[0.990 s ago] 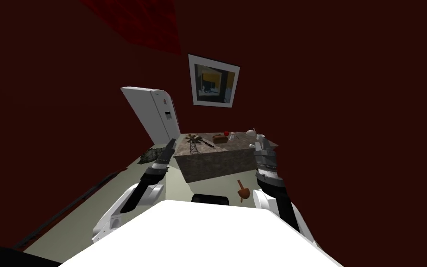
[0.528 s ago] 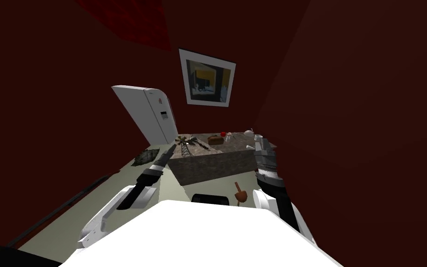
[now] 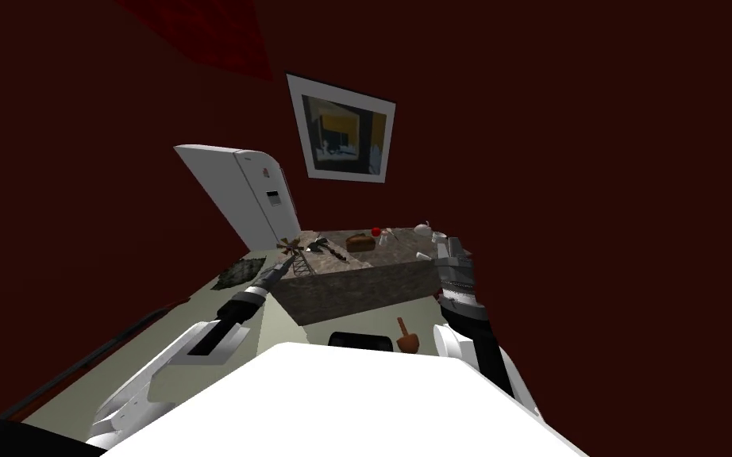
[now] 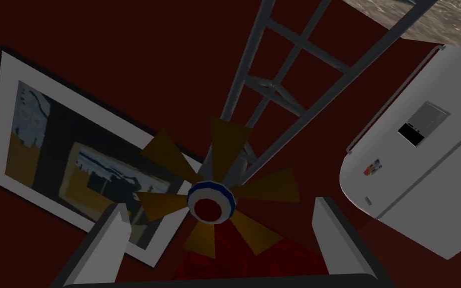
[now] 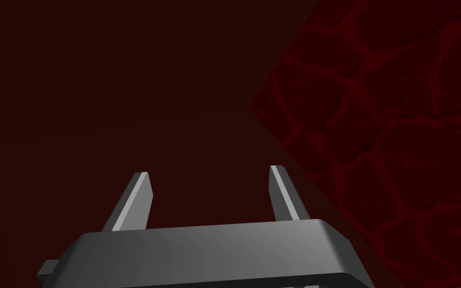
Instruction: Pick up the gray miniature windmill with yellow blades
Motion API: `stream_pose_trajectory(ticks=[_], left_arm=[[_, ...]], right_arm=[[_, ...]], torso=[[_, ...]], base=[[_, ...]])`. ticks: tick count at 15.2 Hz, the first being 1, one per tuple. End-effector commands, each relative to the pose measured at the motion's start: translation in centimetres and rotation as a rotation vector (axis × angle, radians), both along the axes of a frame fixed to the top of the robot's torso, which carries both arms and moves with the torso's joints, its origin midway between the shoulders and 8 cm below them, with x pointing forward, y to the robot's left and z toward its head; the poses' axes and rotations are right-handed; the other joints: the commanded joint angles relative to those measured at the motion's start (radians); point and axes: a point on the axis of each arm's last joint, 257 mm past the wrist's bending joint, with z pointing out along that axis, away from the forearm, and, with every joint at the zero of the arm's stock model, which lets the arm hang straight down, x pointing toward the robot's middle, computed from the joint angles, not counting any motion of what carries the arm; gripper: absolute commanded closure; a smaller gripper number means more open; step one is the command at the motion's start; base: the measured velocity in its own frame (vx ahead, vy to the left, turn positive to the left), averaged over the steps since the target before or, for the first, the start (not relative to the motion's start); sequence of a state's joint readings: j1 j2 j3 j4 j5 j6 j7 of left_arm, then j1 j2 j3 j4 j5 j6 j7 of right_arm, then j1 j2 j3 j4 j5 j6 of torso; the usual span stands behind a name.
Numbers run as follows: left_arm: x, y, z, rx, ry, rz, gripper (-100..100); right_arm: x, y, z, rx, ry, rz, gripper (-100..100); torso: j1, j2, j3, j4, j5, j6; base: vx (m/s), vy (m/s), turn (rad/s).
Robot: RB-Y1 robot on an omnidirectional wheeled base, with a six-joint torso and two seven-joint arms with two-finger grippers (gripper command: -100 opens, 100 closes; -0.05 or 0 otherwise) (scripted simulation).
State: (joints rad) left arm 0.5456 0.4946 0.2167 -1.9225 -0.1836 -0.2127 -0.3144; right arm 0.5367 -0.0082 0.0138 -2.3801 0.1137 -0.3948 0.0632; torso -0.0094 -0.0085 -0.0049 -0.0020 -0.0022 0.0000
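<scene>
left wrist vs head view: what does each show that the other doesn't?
Left wrist: the windmill's red hub with its blue-and-white ring, the left gripper open on either side of it. Head: the right gripper by the table's right end, a brown block, a small red thing and a white teapot on top. Both: windmill, white fridge, framed picture.

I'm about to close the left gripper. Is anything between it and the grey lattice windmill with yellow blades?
Nothing visible does. The left gripper is open, its fingers either side of the hub of the grey lattice windmill with yellow blades, not touching it.
</scene>
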Motion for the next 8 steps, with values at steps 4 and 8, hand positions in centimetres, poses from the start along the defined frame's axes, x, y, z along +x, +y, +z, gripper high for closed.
stream_pose_trajectory(ticks=[4, 8], left_arm=[[-1.0, 5.6, -2.8, 0.171, 0.125, 0.097, -100], [-2.0, 9.9, -3.9, 0.291, 0.204, 0.167, -100]], right_arm=[[0.0, 0.0, 0.0, 0.000, 0.000, 0.000, 0], [0.0, 0.0, 0.0, 0.000, 0.000, 0.000, 0]], torso=[[-0.001, 0.000, 0.000, 0.000, 0.000, 0.000], [-0.004, 0.000, 0.000, 0.000, -0.001, 0.000]], base=[[0.108, -0.139, -0.011], [0.113, -0.164, -0.011]])
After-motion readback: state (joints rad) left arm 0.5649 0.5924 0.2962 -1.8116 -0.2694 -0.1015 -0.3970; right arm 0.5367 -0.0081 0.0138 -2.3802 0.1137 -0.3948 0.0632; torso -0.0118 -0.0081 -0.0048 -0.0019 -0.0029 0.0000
